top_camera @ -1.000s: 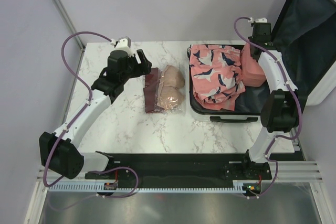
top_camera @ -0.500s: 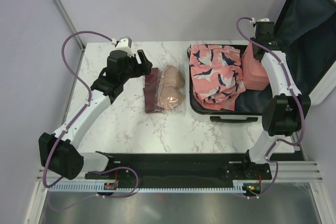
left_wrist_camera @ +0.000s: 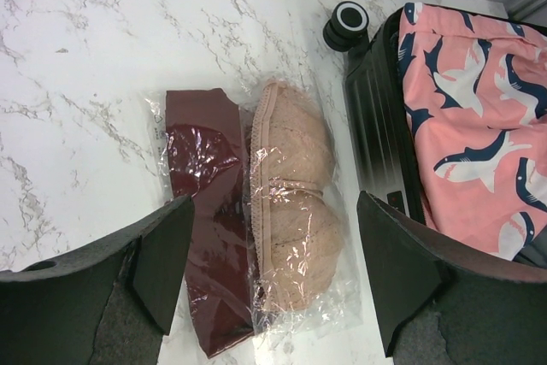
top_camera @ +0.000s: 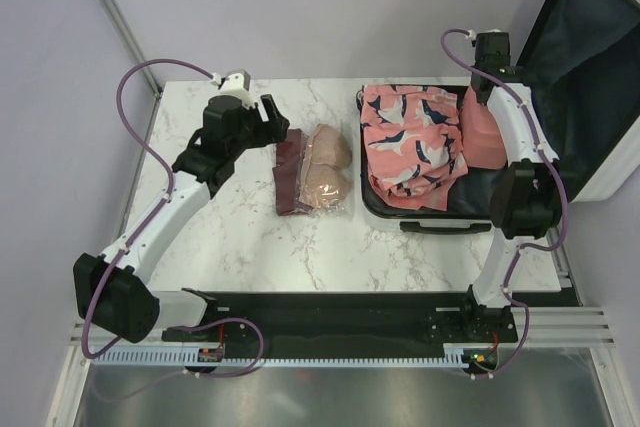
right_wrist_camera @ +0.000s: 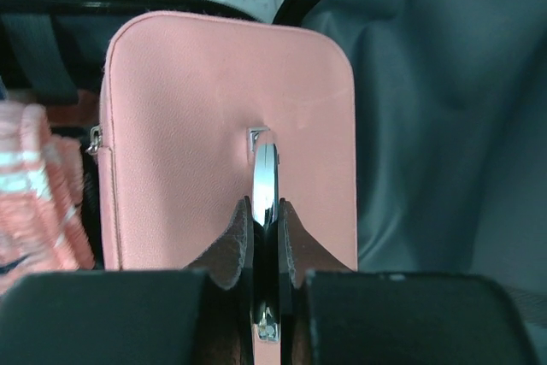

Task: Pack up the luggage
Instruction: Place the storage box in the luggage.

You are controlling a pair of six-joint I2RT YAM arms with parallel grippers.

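On the marble worktop [top_camera: 240,237], just off its middle toward 10 o'clock, a maroon packet [left_wrist_camera: 205,185] and a beige packet [left_wrist_camera: 291,211] lie touching side by side. The left gripper [left_wrist_camera: 275,275] hangs above them, spread wide and holding nothing. At 2 o'clock the luggage [top_camera: 590,67] lies open with a shark-print cloth [top_camera: 410,142] inside. At its right end the right gripper [right_wrist_camera: 266,226] is clamped on the metal handle [right_wrist_camera: 266,168] of a pink case [right_wrist_camera: 214,100].
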